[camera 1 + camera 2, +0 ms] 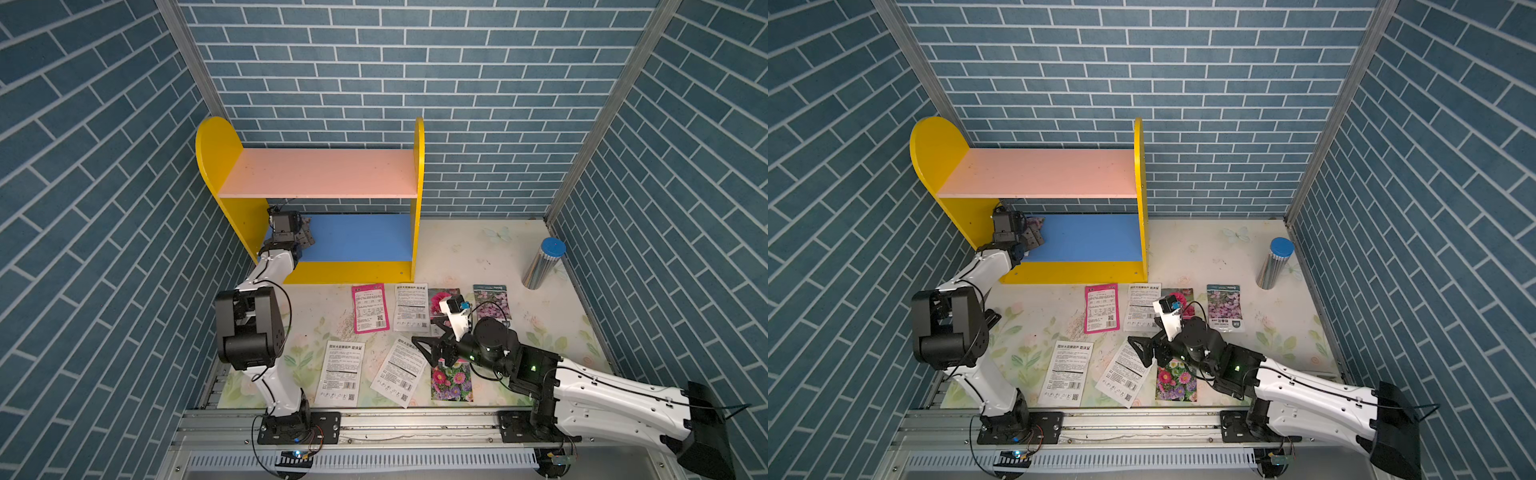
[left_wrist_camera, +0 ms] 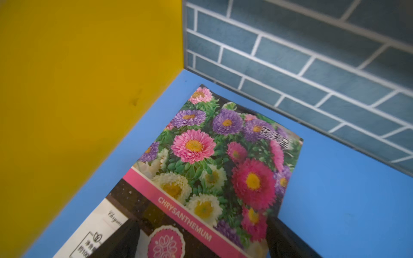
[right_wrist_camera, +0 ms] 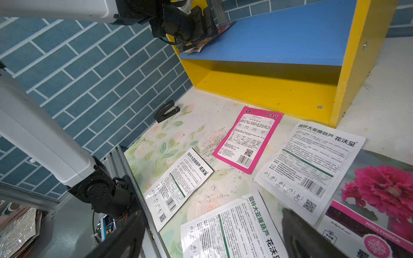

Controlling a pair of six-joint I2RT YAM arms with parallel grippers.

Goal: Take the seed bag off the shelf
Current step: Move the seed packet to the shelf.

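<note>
Not done. Seeing one seed bag (image 2: 223,156) flat on the blue board (image 1: 361,237) of the shelf (image 1: 353,272). Lies right under the left tool (image 1: 306,239) and runs on ahead of it, with the side panel (image 2: 78,89) close beside.

Reading left tool as released: fingers (image 2: 116,243) spread wide, straddling the bag's near end, no pinch visible. Cannot tell whether they touch the bag.

Judging reach as done. Left to do: clamp, lift, draw out from under the pink board (image 1: 320,172), set down on the worktop (image 1: 457,249).

Right tool (image 1: 426,353) likewise released and empty. Hovers over loose bags just below it, well apart from the shelf.

Counted:
- 1 shelf, 2 boards, nothing on the pink one
- 1 bag on the shelf
- 7 bags loose on the worktop, under and around the right tool: 3 white bags (image 1: 343,378), 1 pink bag (image 1: 370,307), 3 flower-print bags (image 1: 451,382), one of those partly hidden under the right arm
- 1 canister (image 1: 542,264), upright, well off to the right tool's side
- 1 stapler (image 3: 166,110), by the wall, seen only in the right wrist and top right views
- 2 tools
</note>
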